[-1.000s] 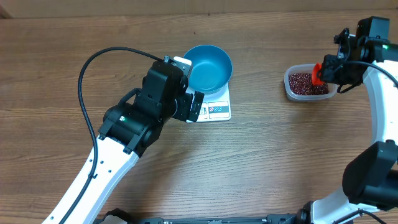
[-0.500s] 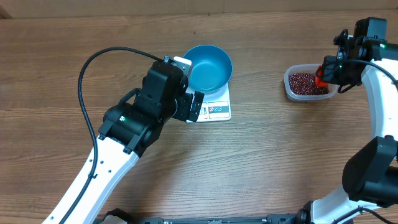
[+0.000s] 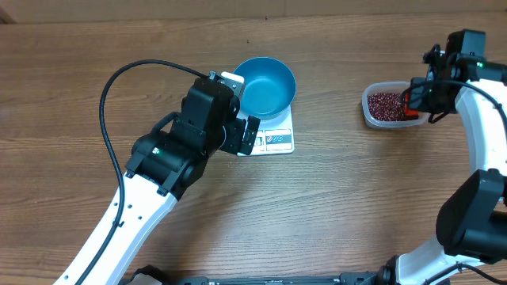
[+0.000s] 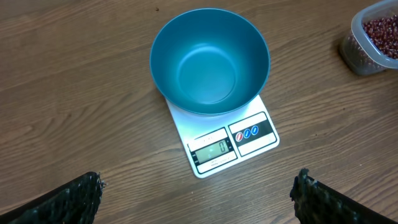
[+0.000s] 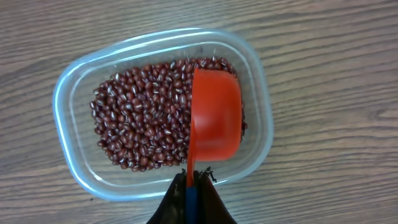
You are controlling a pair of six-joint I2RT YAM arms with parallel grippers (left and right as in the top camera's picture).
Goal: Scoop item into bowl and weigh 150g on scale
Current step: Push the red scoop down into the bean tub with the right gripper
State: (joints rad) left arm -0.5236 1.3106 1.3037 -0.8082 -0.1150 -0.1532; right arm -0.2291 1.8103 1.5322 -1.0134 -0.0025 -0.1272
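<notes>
Step in hand: loading the first scoop. The right hand (image 5: 193,202) is closed tight on the handle of a red scoop (image 5: 216,115), whose cup projects straight ahead of the fingers. The cup sits over the beans (image 5: 140,130) at the side of the heap; no beans lie on the face it shows, and whether that face is the hollow or the back cannot be told. The beans lie directly below and ahead of this hand as a loose maroon layer inside a clear tub (image 5: 60,102), which rests on the counter (image 5: 323,56). Well away to the side of this hand, the left hand (image 4: 199,205) stands wide open, holding nothing. Just ahead of it lies the scale (image 4: 252,134), its display (image 4: 213,149) nearest the fingers and reading zero. Beyond the display, the bowl (image 4: 208,68) sits on the platform, upright and empty. Judgement: nothing has been weighed yet. The next move calls for driving the cup down into the heap, turning it level with a load, lifting clear of the tub wall, and carrying it across to the bowl without spilling, then tipping in while the reading is watched. Against the earlier overhead view, the right hand and scoop have come down slightly towards the beans. The left hand, bowl and scale have not moved.
</notes>
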